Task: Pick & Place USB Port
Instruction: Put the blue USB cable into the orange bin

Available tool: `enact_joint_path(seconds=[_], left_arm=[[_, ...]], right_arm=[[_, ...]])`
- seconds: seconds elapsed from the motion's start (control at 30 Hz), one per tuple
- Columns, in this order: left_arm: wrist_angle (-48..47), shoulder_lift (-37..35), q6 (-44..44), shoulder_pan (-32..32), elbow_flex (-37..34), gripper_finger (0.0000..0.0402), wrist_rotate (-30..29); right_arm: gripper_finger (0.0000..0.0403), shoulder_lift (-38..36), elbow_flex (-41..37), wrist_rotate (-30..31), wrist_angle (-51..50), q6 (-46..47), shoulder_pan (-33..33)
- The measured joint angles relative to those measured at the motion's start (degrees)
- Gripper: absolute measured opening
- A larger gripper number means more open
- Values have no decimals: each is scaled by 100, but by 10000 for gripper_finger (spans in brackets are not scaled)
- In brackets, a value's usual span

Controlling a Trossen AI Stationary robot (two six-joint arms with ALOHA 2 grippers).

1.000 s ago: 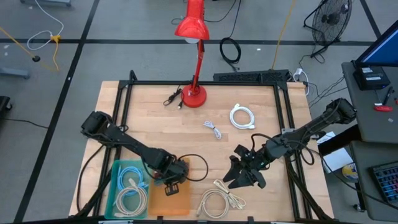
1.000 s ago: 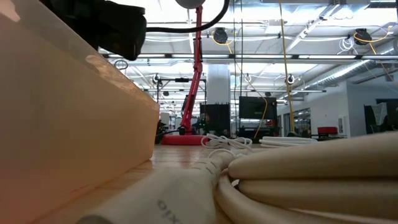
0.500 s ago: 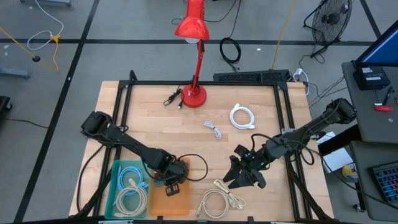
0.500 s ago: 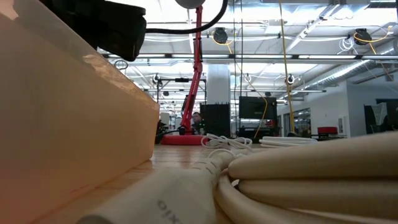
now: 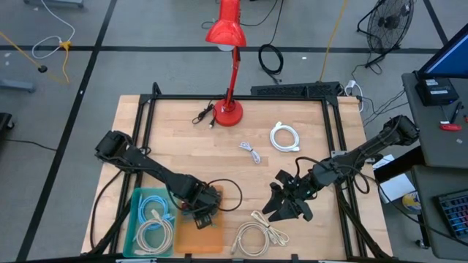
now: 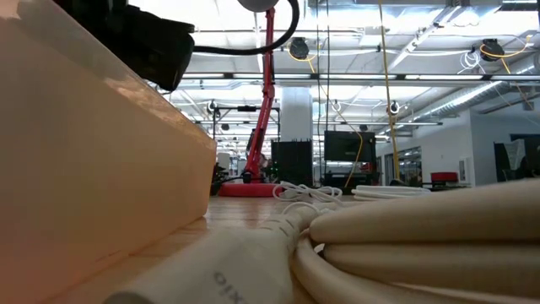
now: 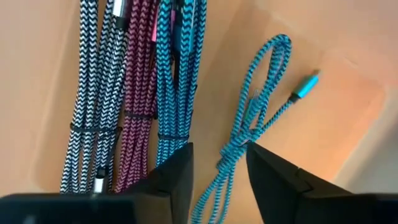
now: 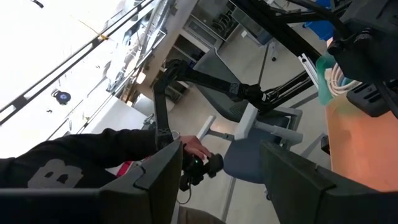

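A loose blue braided USB cable [image 7: 261, 93] with a teal plug [image 7: 305, 86] lies on the floor of the orange bin [image 5: 199, 232]. Beside it lie tied bundles of black-white, magenta and blue cable [image 7: 134, 93]. My left gripper [image 7: 219, 158] points down into the bin, open; its fingers stand on either side of the loose cable's near end. In the high view it [image 5: 205, 218] hangs over the bin's middle. My right gripper [image 8: 214, 180] is open with nothing between its fingers, raised above the table right of centre [image 5: 287, 206].
A teal bin [image 5: 133, 219] with white and blue cables stands left of the orange one. White cable coils lie at the front [image 5: 256, 235] and farther back [image 5: 285, 136]. A red lamp [image 5: 228, 109] stands at the back. A person's hand [image 8: 196, 149] shows beyond the table.
My left gripper has turned a little about its own axis above the orange bin, staying in place.
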Motion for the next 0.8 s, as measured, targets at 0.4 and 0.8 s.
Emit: enact_joint_path(seconds=[0.4,0.8], left_arm=[[263,-74,-450,-115,17,125,506],[913,254,-877,-730,17,3,36]], right_arm=[[201,0,-2,-22,-2,10,0],[201,2,-4,-26,-8,11,11]])
